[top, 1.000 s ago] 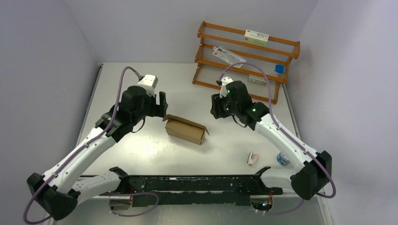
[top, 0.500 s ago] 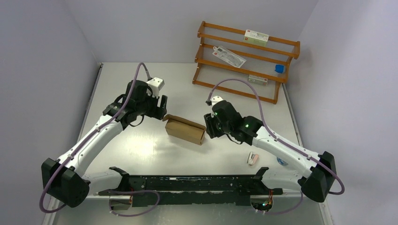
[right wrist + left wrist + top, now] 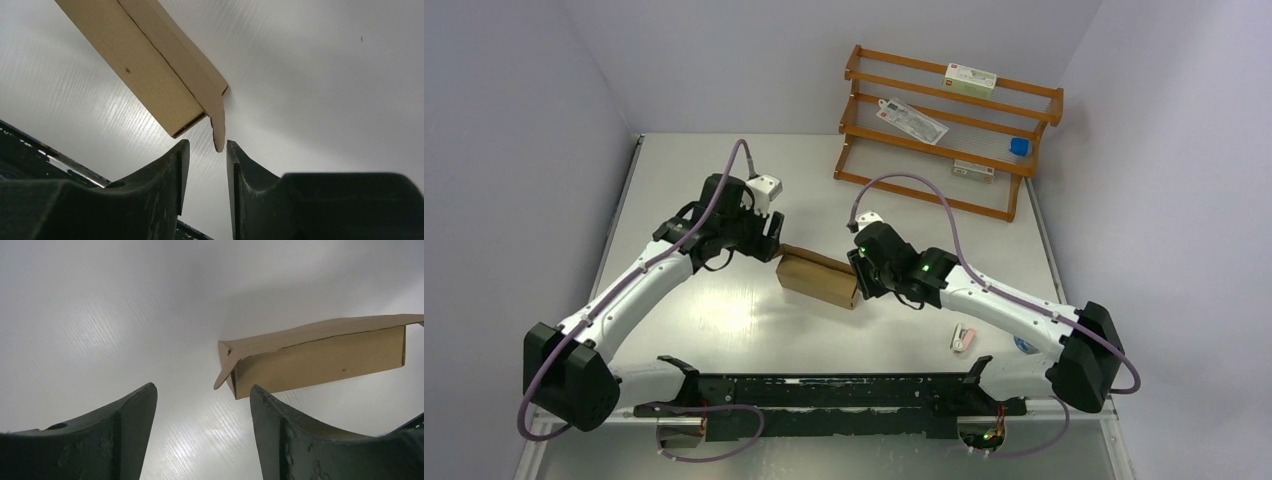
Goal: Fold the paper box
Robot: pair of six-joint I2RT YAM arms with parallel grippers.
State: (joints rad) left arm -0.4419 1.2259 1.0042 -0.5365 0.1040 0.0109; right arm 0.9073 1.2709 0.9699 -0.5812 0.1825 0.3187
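1. Grey table (image 3: 724, 310): the box (image 3: 817, 278) is laid mid-table, between both grippers.
2. Plain brown cardboard is seen, a long carton with a flap sprung open at each end.
3. The left gripper (image 3: 770, 238) is held spread and empty beside the box's left end.
4. The right gripper (image 3: 858, 272) is shown, by its wrist view alone, narrowly parted about the flap tip (image 3: 218, 142); contact cannot be told.
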